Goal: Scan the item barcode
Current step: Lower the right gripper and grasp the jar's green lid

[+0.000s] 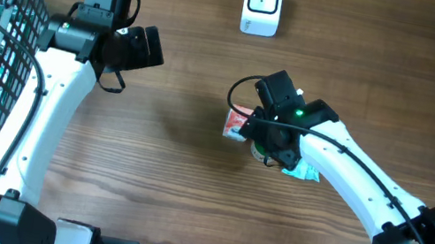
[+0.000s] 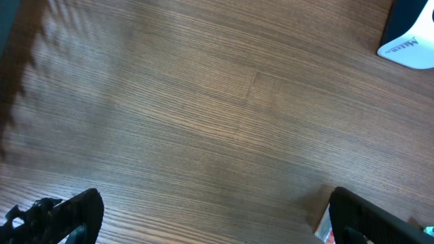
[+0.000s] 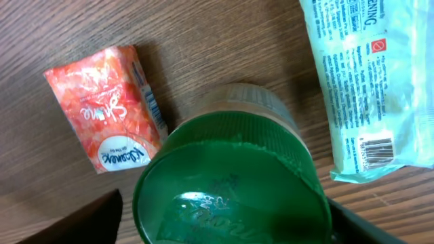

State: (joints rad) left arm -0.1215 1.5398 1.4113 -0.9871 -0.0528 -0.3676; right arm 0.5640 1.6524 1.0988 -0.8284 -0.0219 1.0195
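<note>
Right gripper [image 1: 275,150] straddles the green-lidded jar [image 3: 230,183] at mid-frame, jaws apart, orange packet [image 3: 108,129] on its left, pale pouch [image 3: 369,81] on its right. Left gripper [image 1: 145,46] hangs upper left, jaws spread wide; scanner [image 1: 262,4] top centre.

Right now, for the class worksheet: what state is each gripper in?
Left gripper: open, holding nothing.
Right gripper: jaws either side of the green-lidded round jar; grip cannot be told.

Green-lidded jar [image 3: 230,186], standing upright
</note>
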